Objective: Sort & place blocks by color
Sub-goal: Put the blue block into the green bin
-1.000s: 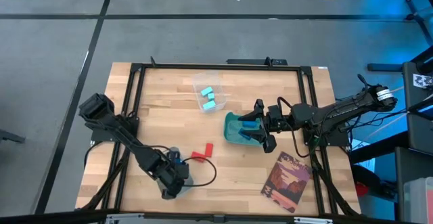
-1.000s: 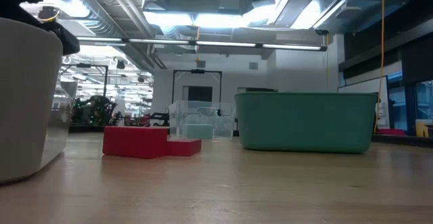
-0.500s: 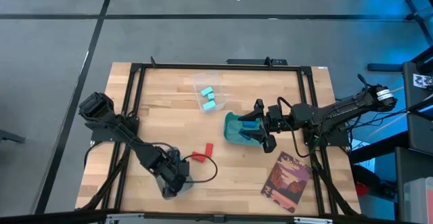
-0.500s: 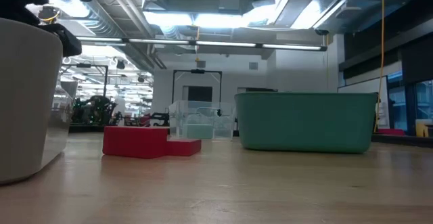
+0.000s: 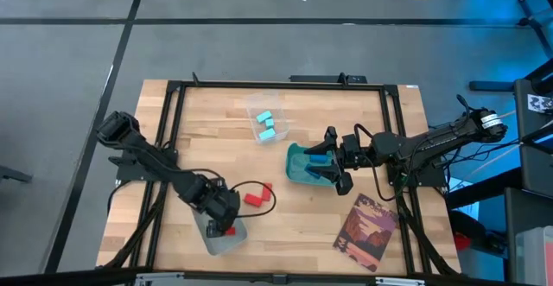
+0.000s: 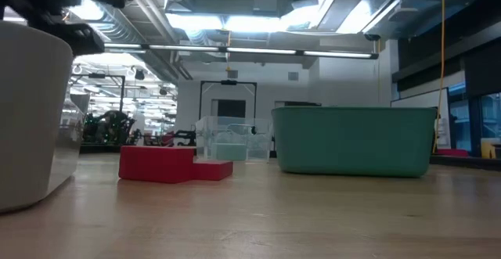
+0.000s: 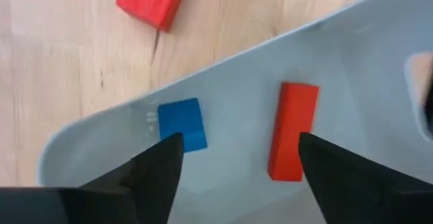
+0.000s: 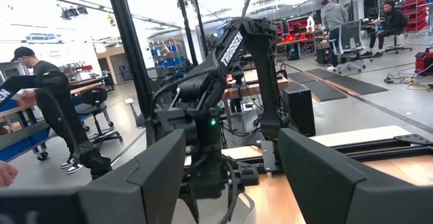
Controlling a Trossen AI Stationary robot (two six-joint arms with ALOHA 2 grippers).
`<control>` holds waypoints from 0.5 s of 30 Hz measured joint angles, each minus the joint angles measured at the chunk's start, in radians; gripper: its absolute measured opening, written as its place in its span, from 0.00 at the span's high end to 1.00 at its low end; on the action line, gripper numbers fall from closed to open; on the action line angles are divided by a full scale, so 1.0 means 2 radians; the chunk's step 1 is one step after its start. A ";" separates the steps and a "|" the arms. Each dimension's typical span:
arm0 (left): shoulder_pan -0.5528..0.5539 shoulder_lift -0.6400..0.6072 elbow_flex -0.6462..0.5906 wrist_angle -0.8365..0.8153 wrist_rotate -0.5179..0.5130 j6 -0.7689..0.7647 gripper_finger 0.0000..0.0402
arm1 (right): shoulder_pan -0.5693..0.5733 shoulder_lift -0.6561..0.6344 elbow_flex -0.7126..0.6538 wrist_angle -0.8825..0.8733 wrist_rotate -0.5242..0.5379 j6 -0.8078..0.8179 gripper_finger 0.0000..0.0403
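A grey tray [image 5: 216,238] at the near left holds a red block [image 7: 293,130] and a darker blue block [image 7: 181,124]. My left gripper [image 7: 240,183] hangs open above them, at the tray's far end [image 5: 226,219], touching nothing. Two more red blocks [image 5: 257,197] lie on the wood beside the tray. Light cyan blocks [image 5: 266,123] sit in a clear box. My right gripper [image 5: 328,161] stands open over the teal bin [image 5: 298,167], where blue blocks [image 5: 319,159] show. In the right wrist view nothing is between its fingers [image 8: 233,183].
A picture card [image 5: 365,232] lies at the near right. The black frame rails [image 5: 276,85] run around the tabletop. In the low view the grey tray's wall [image 6: 31,110] rises at the left, with the red blocks [image 6: 156,163], clear box [image 6: 227,142] and teal bin [image 6: 356,140] beyond.
My left gripper has drawn back from over the grey tray toward the far edge and risen a little. A red block that was hidden under it now lies in the tray, free of the fingers. My right arm has kept still.
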 joint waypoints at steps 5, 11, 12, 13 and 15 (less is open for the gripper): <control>0.000 0.021 0.000 -0.006 -0.014 0.010 0.23 | 0.000 0.000 -0.001 -0.002 0.000 0.000 0.40; 0.001 0.049 0.000 0.004 -0.030 0.010 0.23 | 0.000 0.000 -0.001 -0.003 0.000 0.000 0.40; 0.001 0.053 0.000 0.004 -0.032 0.010 0.24 | 0.000 0.000 -0.001 -0.004 0.000 0.000 0.40; 0.001 0.057 0.000 0.001 -0.032 0.010 0.24 | 0.000 0.000 -0.001 -0.004 0.000 0.000 0.40; 0.001 0.065 0.000 0.005 -0.031 0.010 0.24 | 0.000 0.000 -0.001 -0.004 0.000 0.000 0.40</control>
